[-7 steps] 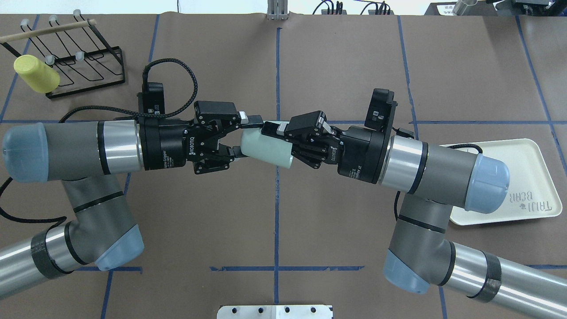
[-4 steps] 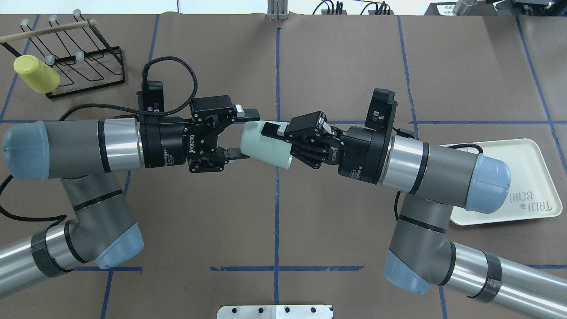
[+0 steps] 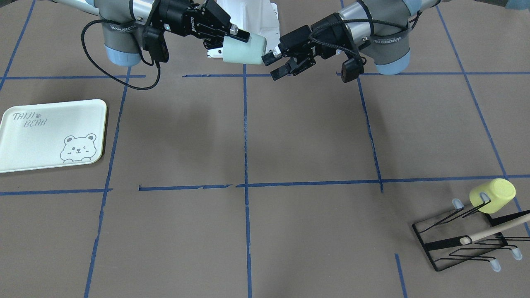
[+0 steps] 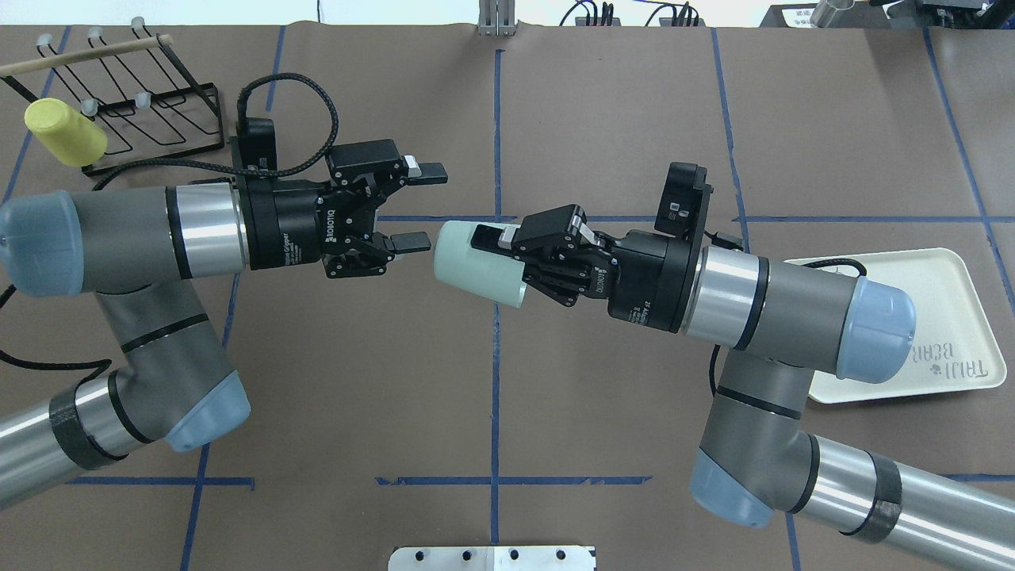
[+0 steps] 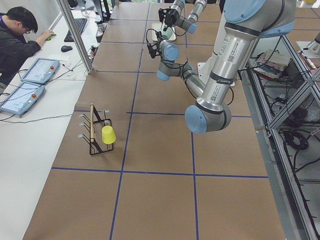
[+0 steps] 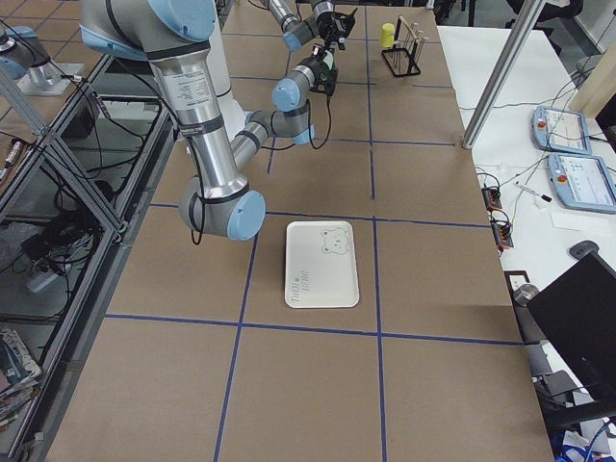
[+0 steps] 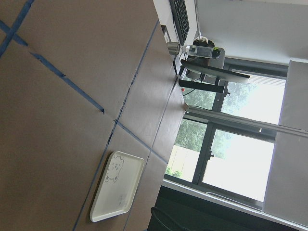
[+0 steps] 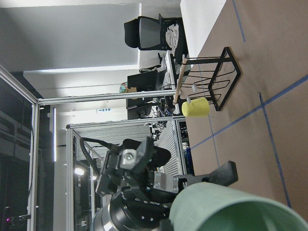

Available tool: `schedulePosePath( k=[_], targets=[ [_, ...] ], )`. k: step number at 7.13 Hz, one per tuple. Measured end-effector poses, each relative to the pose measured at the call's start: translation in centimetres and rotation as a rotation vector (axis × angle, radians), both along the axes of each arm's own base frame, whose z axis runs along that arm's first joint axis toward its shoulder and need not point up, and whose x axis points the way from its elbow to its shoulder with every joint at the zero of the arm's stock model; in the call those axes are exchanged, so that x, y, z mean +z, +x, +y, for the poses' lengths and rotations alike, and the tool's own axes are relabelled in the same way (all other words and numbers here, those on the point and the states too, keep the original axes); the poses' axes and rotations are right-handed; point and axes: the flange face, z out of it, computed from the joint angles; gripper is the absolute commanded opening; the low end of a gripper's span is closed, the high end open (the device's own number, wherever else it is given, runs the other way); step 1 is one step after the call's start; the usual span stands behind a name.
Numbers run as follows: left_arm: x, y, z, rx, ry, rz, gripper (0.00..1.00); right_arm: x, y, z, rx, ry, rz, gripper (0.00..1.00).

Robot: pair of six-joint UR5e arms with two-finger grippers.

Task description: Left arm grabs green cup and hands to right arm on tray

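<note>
The right gripper [image 4: 485, 255] clasped the green cup [image 4: 464, 274]; the left gripper [image 4: 434, 205] stood released, just beyond the cup's base.

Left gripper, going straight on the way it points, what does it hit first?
Most likely the green cup: the left gripper is open, and one of its fingers lines up with the base. Heights are unclear, so it might pass.

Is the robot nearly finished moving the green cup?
About halfway. Done: the hand-over, since the left gripper is open and clear of the green cup. In hand: the right gripper holds the cup in the air. Left: setting it on the tray, which has no cup on it yet.
</note>
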Motion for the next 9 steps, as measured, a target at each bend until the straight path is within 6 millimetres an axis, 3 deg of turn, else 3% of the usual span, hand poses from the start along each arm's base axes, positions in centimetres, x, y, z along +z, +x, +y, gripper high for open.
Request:
schedulePosePath(
  k=[2,3,4,5,7,9],
  targets=[
    [2.1,-0.1,-3.8,-0.076,-0.026,-0.205,1.00,0.6,-0.2,-2.7,-0.004,0.005,0.240,0.00],
    [3.5,0.3,-5.4,-0.083,0.011,-0.389,1.00,0.5,0.9,-5.0,-0.028,-0.018,0.395,0.00],
    [5.2,-0.1,-7.0,-0.061,0.068,-0.573,1.00,0.3,2.0,-6.8,-0.061,-0.032,0.558,0.00],
    [7.3,-1.9,-8.5,-0.032,0.125,-0.718,1.00,0.5,2.9,-8.1,-0.088,-0.037,0.725,0.00],
    [13.3,-8.2,-10.2,0.033,0.255,-0.937,1.00,1.4,5.0,-9.3,-0.150,-0.014,1.051,0.00],
    [18.6,-17.0,-11.1,0.151,0.430,-1.104,1.00,3.8,9.5,-10.1,-0.215,0.085,1.301,0.00]
  ],
)
